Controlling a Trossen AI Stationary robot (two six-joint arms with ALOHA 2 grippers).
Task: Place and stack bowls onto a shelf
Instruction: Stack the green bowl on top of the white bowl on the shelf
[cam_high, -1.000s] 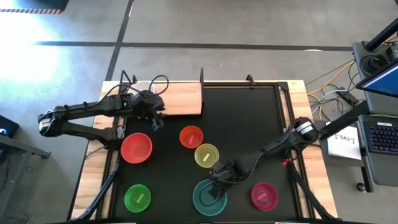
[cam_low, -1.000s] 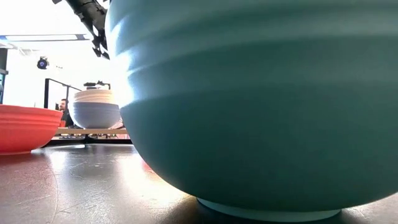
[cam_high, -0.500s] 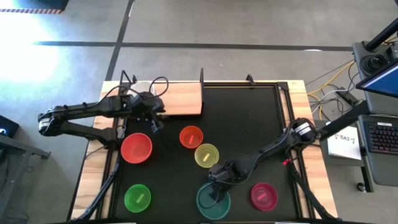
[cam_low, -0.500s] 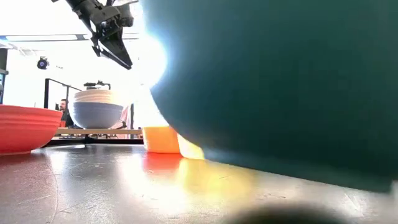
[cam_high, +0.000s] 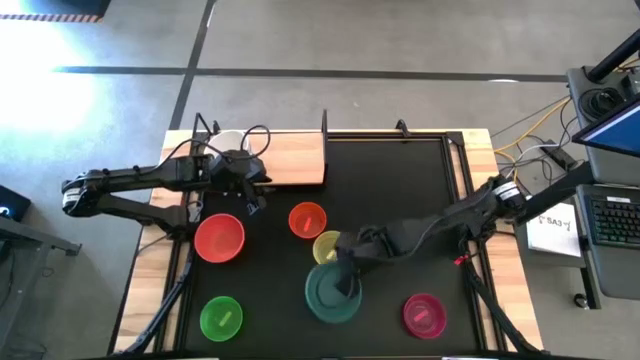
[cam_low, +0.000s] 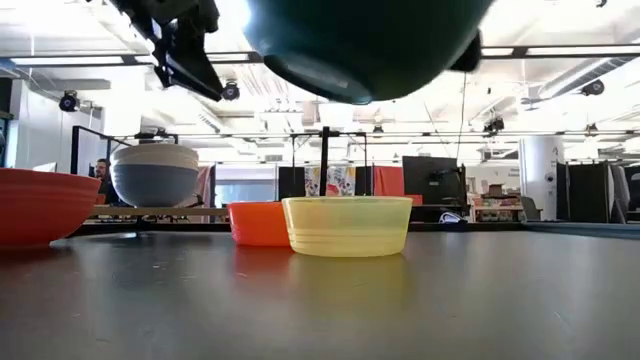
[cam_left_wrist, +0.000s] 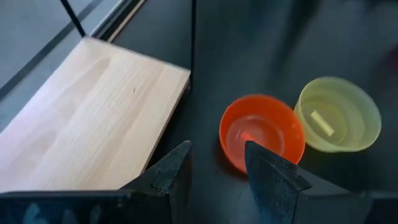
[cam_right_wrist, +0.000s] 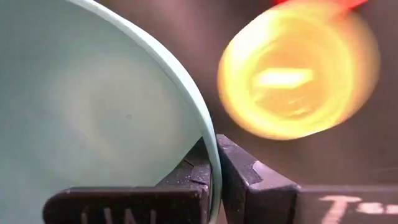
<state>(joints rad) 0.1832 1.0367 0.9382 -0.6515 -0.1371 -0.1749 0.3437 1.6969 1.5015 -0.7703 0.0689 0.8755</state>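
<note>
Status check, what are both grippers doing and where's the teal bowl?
Right gripper shut on teal bowl rim, bowl off the mat. Left gripper open, empty, beside shelf. Yellow bowl and orange bowl sit toward shelf.

- teal bowl (cam_high: 331, 292)
- yellow bowl (cam_high: 327, 245)
- orange bowl (cam_high: 307, 219)
- red bowl (cam_high: 219, 238)
- green bowl (cam_high: 221, 318)
- magenta bowl (cam_high: 424, 314)
- black mat (cam_high: 400, 190)
- pale wood shelf (cam_high: 292, 158)

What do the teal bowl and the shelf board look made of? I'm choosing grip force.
Teal bowl: probably plastic, thin smooth rim, soft sheen, pinched in the right gripper. Shelf board: pale unpainted wood, visible grain, matte.
</note>
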